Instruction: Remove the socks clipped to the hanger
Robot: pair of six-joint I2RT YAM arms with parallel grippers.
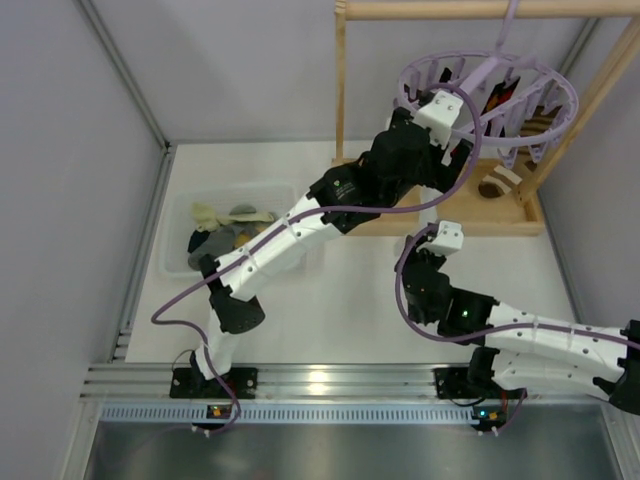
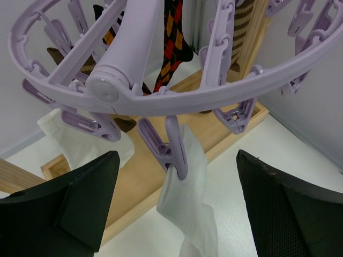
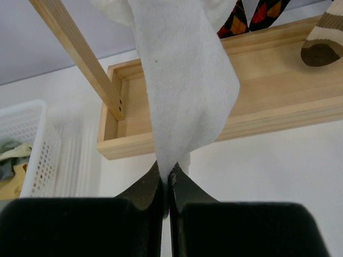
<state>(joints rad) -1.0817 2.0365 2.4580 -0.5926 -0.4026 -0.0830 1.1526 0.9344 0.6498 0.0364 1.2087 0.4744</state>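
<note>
The socks hang from the hanger [image 2: 161, 96] above the far right corner of the tabletop. A diamond-patterned sock [image 2: 171, 48] and a striped sock [image 2: 244, 27] dangle at its far side, and a white sock [image 2: 187, 198] is clipped in a peg [image 2: 174, 147] on the near side of the ring. A second white piece [image 2: 69, 134] hangs to the left of it. The hanger's hook is over the top bar of the wooden rack [image 1: 440, 215], whose tray-like base sits along the far edge near the right corner.

The left gripper [image 2: 177, 152] is raised just under the ring. Its fingers [image 2: 80, 198] are spread wide, one on either side of the clipped white sock, and touch nothing.

The right gripper [image 3: 167, 179] is lower, just in front of the rack's base. Its fingers are pressed together, pinching the bottom tip of a white sock [image 3: 182, 80] that rises straight up from them. This is the same sock seen between the left fingers.

Near the left edge stands a white basket [image 1: 180, 215] with loose socks inside.
</note>
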